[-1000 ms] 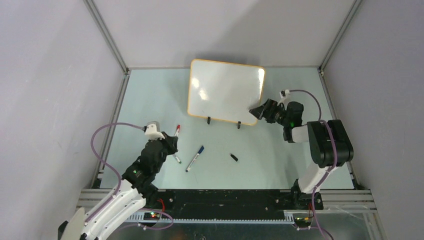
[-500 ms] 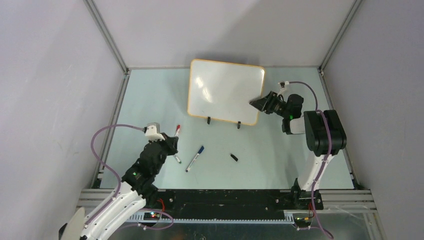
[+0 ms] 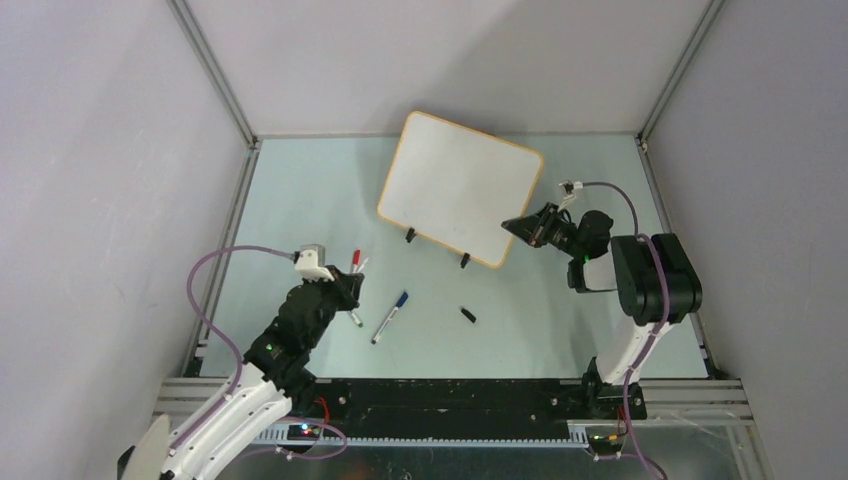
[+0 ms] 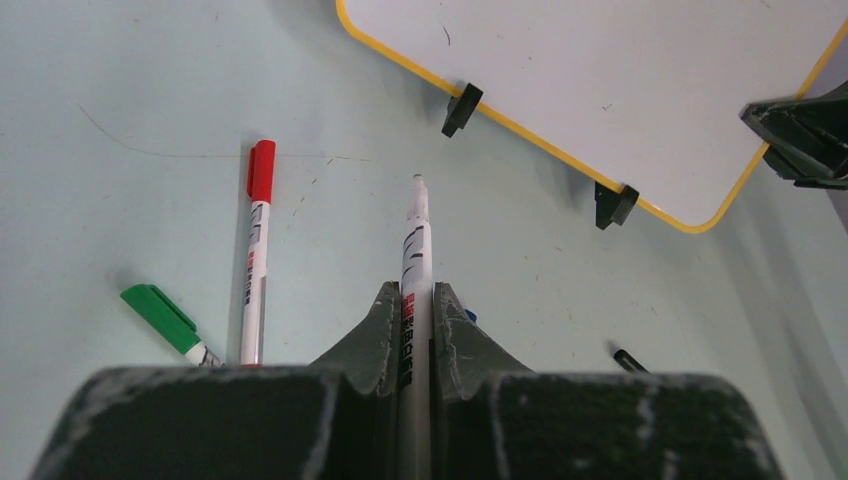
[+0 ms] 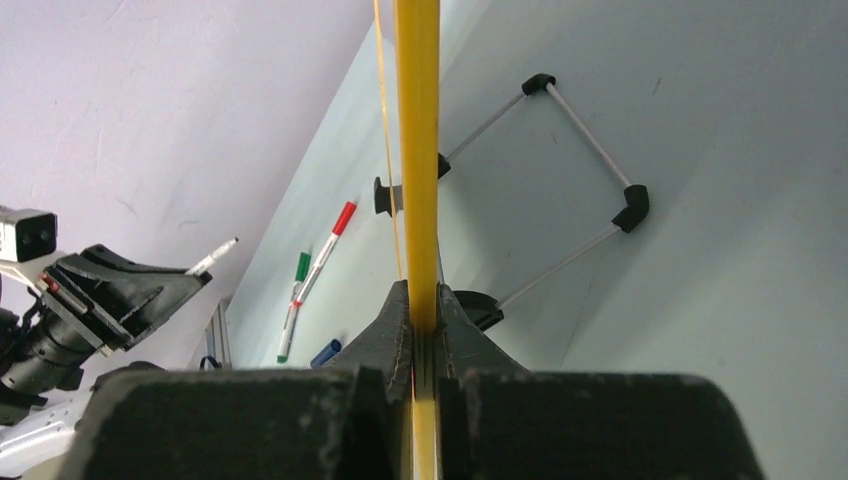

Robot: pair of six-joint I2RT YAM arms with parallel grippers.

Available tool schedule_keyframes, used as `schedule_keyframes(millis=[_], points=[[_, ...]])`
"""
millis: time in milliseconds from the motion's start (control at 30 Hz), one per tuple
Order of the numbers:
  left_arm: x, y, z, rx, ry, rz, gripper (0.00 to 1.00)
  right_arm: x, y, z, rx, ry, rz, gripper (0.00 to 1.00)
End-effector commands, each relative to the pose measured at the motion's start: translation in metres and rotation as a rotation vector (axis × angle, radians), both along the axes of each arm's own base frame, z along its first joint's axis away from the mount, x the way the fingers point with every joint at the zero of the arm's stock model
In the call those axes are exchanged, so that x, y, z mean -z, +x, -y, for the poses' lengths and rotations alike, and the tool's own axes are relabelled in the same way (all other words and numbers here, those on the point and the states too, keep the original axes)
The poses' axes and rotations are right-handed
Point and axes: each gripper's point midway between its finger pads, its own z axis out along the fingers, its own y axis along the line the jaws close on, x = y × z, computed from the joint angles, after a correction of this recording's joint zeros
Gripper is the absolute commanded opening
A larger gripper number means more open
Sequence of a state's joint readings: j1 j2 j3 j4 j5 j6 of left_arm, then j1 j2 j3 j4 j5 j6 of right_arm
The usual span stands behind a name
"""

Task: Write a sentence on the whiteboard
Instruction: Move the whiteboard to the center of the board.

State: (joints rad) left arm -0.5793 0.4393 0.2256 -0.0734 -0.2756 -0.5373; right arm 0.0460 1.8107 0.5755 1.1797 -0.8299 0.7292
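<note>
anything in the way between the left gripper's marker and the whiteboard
Nothing visible. Only bare table lies between the marker in the left gripper and the whiteboard. The red marker and green marker lie off to the side; the right gripper grips the board's edge.

Black arms (image 3: 300, 320) with white lower links (image 3: 235, 405), looping mauve cables (image 3: 193, 290) (small green lights (image 3: 270, 348) glow).

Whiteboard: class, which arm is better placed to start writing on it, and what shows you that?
Left. The left fingers grip an uncapped marker, its tip pointing toward the whiteboard. The right fingers are clamped on the whiteboard's yellow rim, holding it, with no pen.
</note>
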Motion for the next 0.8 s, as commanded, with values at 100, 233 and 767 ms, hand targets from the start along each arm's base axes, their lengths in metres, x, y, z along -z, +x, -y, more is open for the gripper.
schedule_keyframes(millis=[100, 233, 767], points=[[-0.017, 0.002, 0.005, 0.032, -0.018, 0.054, 0.0, 0.006, -0.046, 0.001, -0.032, -0.011, -0.043, 0.0], [-0.016, 0.001, 0.008, 0.044, -0.021, 0.051, 0.0, 0.009, -0.065, 0.001, -0.035, -0.059, -0.055, 0.0], [-0.014, 0.001, 0.011, 0.061, -0.017, 0.039, 0.0, 0.003, -0.083, 0.036, 0.21, -0.214, -0.07, 0.99]])
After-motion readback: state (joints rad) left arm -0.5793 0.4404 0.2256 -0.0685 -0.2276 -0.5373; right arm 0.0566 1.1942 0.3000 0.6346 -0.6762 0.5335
